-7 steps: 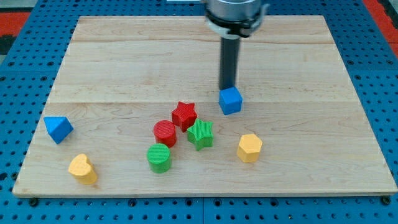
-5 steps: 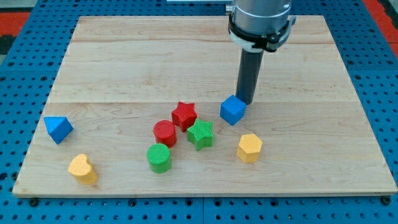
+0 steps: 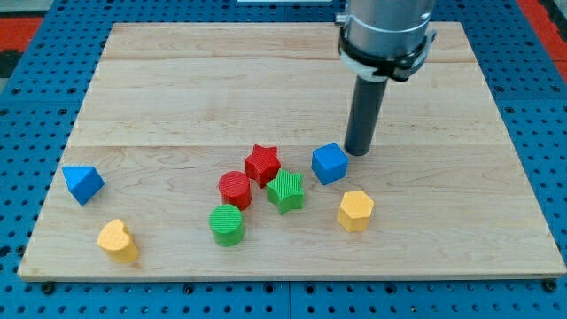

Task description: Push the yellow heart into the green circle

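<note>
Our tip rests on the desk just right of the blue cube, about touching its upper right corner. We carry no pincer, only the rod. The yellow heart lies near the desk's bottom left corner, well apart from the green circle near the bottom edge's middle, which sits below the red circle.

My arm comes down from twelve o'clock, right of the view's centre, as a grey cylindrical body ringed by a black-and-white collar, from which the straight dark rod hangs upright, my tip resting on the wooden surface at the rod's six o'clock end
</note>
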You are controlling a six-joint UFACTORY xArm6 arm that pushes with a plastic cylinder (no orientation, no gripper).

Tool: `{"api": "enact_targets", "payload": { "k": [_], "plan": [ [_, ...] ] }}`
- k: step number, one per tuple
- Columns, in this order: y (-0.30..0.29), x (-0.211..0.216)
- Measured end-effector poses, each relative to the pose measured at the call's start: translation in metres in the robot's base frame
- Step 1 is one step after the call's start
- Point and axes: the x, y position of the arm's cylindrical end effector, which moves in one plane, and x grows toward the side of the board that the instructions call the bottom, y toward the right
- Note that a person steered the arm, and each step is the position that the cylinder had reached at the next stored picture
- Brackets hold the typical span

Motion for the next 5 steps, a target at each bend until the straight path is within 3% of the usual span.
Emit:
{"api": "enact_targets", "payload": {
  "k": [2, 3, 4, 5],
  "plan": [
    [0.027, 0.021],
    [0.031, -0.008],
    [-0.009, -0.011],
    [-0.004, 0.001]
  ]
}}
